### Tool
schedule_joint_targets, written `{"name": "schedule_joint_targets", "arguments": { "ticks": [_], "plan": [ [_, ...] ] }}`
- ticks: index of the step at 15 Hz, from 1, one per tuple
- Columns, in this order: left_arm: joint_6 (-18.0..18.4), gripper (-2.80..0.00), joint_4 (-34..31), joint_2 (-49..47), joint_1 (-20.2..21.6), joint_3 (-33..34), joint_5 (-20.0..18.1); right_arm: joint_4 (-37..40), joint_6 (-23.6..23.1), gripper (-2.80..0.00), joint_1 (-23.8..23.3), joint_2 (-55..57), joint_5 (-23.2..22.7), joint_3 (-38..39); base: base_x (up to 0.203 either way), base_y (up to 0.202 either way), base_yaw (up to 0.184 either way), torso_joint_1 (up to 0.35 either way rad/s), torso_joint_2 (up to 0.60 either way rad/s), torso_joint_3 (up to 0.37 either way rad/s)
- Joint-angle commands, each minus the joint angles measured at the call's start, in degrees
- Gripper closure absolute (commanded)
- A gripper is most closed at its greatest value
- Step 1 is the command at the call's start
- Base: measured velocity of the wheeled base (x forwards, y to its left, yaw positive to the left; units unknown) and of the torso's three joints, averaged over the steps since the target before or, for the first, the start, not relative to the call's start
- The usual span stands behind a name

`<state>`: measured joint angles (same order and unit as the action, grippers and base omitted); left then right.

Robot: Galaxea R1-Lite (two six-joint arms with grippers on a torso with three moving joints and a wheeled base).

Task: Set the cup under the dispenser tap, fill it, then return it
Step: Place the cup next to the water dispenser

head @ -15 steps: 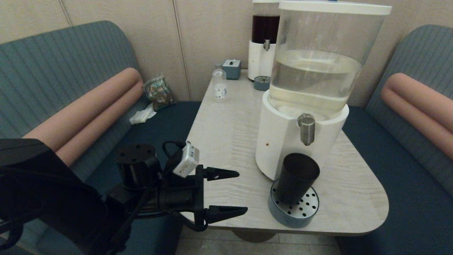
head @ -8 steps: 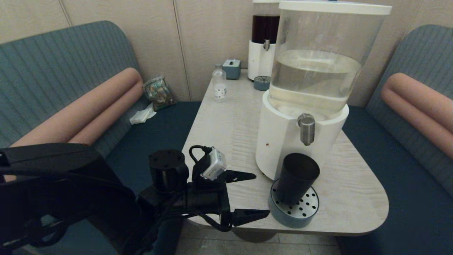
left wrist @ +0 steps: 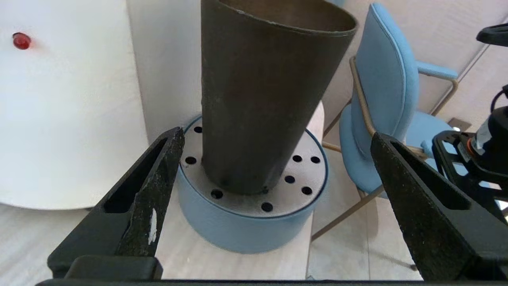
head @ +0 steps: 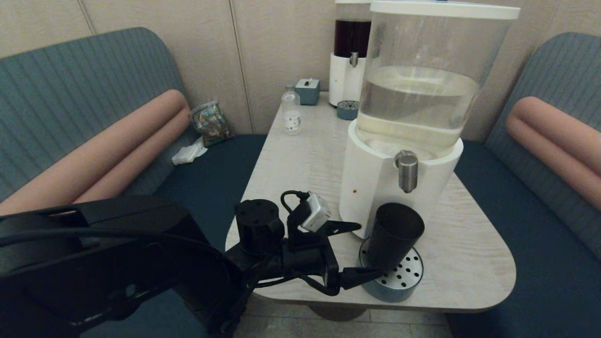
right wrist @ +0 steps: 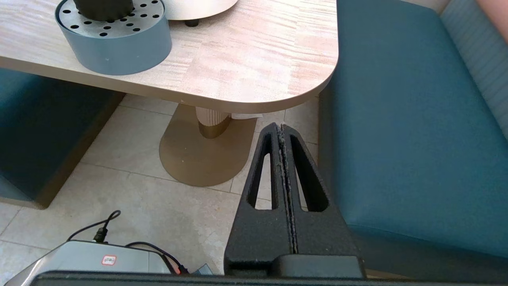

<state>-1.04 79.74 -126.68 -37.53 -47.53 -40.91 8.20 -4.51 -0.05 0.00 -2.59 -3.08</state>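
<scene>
Cup (head: 393, 234) upright on drip tray (head: 399, 281), mouth up; left hand (head: 361, 251) fingers apart beside it.

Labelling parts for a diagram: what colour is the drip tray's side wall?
Muted blue-grey, clearest in the right wrist view: drip tray.

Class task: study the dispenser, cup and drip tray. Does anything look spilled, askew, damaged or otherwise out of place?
Nothing stands out. The cup stands upright on the drip tray below the dispenser tap, with no liquid spilled. The left gripper is open on either side of it, not touching.
</scene>
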Motion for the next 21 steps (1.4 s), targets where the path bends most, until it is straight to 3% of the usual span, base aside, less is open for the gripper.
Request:
{"name": "schedule_joint_targets", "arguments": {
  "ticks": [1,13,21],
  "plan": [
    [0.0,-2.8,0.4,-1.0,-0.3,-0.7,-0.2,0.1,-0.1,0.0,0.0,0.0,0.0,0.0,0.0,0.0,0.0,0.0,0.0,0.0],
    [-2.1,-2.8,0.3,-6.9,-4.6,-10.5,5.7,0.1,-0.1,0.0,0.0,0.1,0.0,0.0,0.0,0.0,0.0,0.0,0.0,0.0],
    [-2.9,-2.8,0.4,-8.9,-5.4,-14.1,8.2,0.1,-0.1,0.0,0.0,0.0,0.0,0.0,0.0,0.0,0.0,0.0,0.0,0.0]
  ]
}}
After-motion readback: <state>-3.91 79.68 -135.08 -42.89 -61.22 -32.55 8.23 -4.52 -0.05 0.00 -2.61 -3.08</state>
